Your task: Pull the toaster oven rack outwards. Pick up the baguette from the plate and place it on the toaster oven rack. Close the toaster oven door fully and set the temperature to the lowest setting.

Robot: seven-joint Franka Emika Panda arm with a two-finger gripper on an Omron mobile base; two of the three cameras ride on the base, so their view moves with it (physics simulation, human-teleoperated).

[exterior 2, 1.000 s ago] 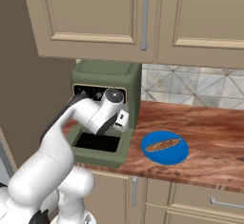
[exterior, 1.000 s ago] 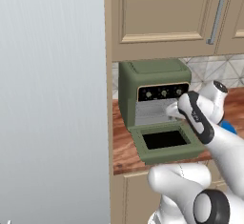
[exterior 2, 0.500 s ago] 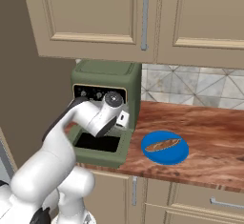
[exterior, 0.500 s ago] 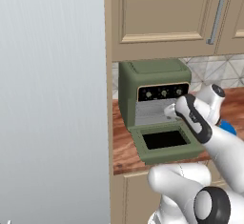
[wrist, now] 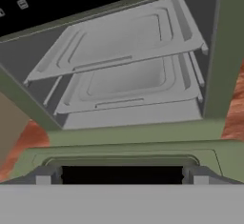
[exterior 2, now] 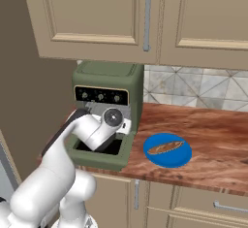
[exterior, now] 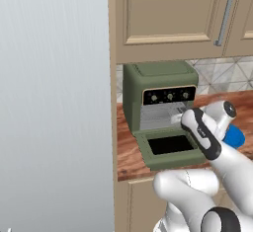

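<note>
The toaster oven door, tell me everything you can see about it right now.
The toaster oven door is an olive-green rectangular frame around a dark glass window. It is swung fully down, lying roughly flat on the wooden counter in front of the toaster oven, hinged along the cavity's bottom edge. The open gripper hovers just above it, not touching it.
</note>
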